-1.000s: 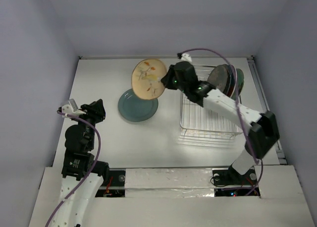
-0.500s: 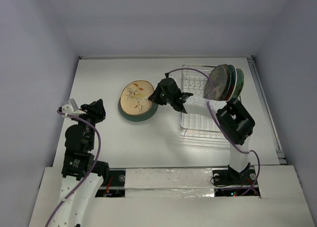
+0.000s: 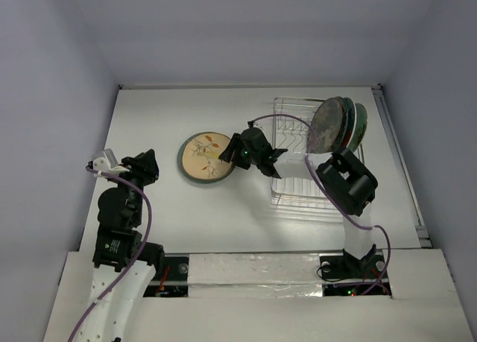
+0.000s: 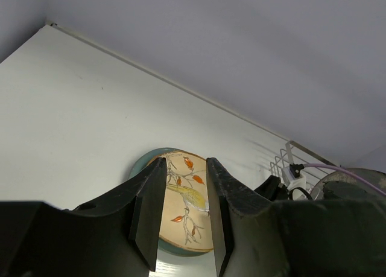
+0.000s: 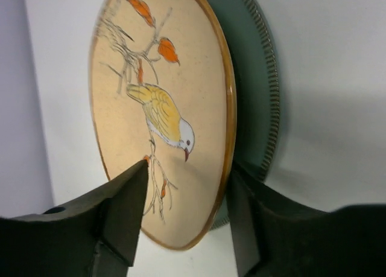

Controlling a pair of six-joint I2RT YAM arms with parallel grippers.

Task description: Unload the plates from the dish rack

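A cream plate with a yellow bird lies on a teal plate on the table, left of the dish rack. My right gripper is open at that plate's right rim, one finger over its face and one outside the rim, with gaps showing. Several more plates stand on edge at the rack's far right end. My left gripper hovers open and empty at the table's left, facing the cream plate.
The dish rack's wire end and the right arm's cable show in the left wrist view. White table runs to walls at the back and both sides. The right arm's elbow hangs over the rack.
The right arm swung the cream plate down from upright and laid it on the teal plate, then its jaws opened. The left arm stayed still.
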